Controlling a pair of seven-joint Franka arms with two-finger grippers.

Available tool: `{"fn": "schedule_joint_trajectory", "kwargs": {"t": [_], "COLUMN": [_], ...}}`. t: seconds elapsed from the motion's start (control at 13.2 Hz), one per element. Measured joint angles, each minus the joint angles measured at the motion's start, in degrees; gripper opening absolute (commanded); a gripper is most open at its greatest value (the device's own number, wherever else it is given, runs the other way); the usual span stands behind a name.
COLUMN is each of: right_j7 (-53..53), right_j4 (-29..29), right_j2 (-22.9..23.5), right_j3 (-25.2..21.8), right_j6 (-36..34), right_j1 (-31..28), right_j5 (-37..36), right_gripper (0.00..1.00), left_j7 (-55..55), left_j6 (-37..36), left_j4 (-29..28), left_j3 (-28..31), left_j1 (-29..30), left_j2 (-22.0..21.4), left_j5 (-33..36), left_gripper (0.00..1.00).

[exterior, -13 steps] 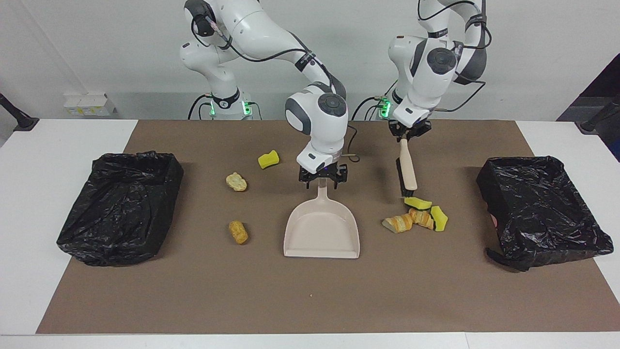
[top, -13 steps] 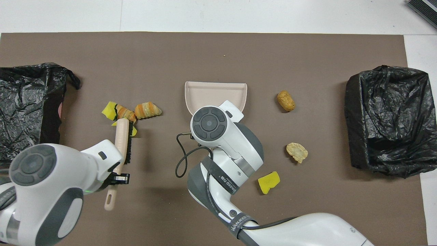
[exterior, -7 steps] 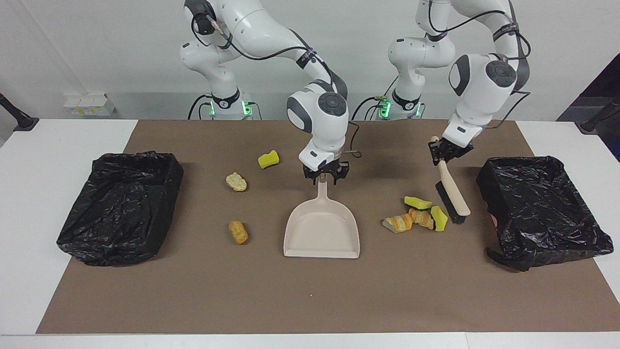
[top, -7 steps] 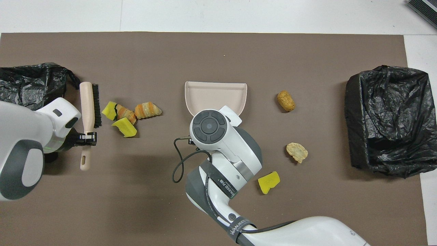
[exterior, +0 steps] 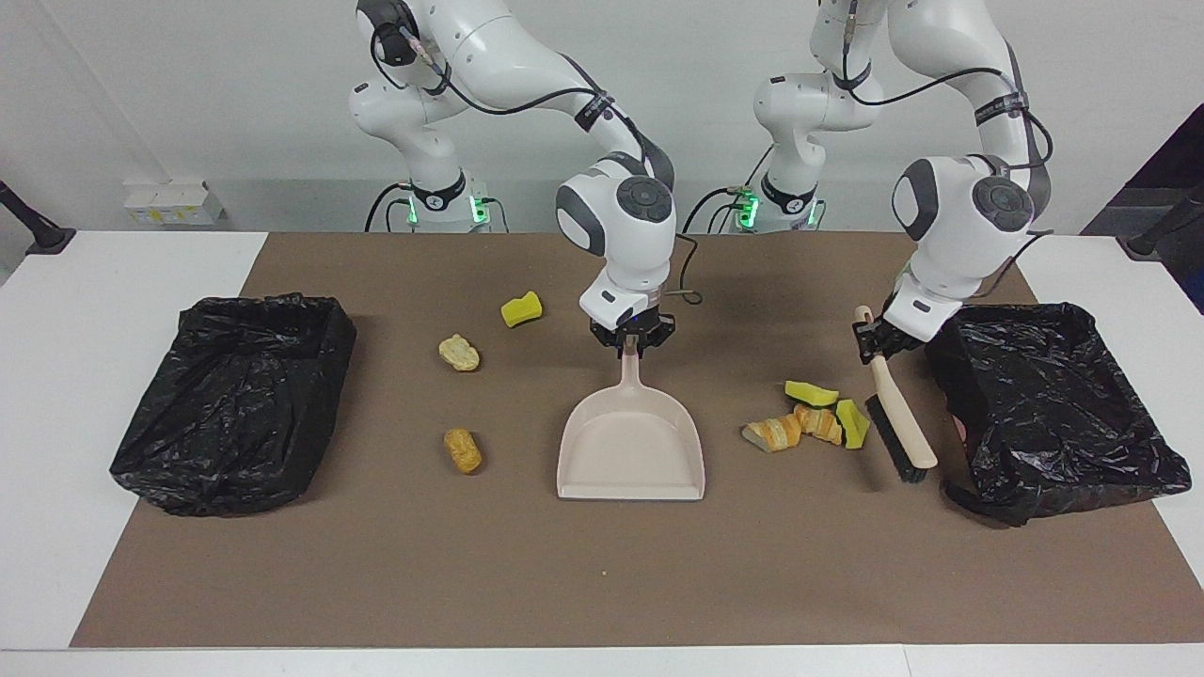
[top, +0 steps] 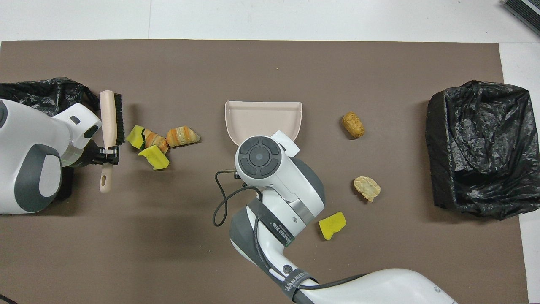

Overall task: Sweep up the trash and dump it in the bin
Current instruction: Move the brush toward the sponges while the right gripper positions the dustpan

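Two "WANJEED" straps (top: 295,280) around the right arm (top: 278,202)

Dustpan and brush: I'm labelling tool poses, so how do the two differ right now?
The dustpan lies flat mid-mat, mouth away from the robots; the brush slants, head low beside the trash cluster. The right gripper holds the dustpan at its handle's tip; the left gripper holds the brush partway along, handle end sticking out. Both are beige and gripped.
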Motion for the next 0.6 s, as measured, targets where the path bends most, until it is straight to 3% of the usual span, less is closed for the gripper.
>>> {"fn": "schedule_joint_trajectory", "kwargs": {"t": [0.23,0.6], "right_j7": [-2.05,-20.72], "right_j4": [0.00,-0.05], "right_j2": [-0.42,-2.24], "right_j3": [-0.01,-0.33], "right_j6": [0.00,-0.03], "right_j1": [-0.02,-0.51], "right_j5": [-0.06,-0.06], "right_gripper": [0.00,0.00], "left_j7": [0.73,-1.21], "left_j6": [0.46,-1.88], "left_j4": [-0.07,-1.20], "left_j3": [0.00,-1.40], "left_j1": [1.23,-0.13], "left_j2": [1.53,1.23], "left_j5": [0.00,-0.01], "left_gripper": [0.00,0.00]}}
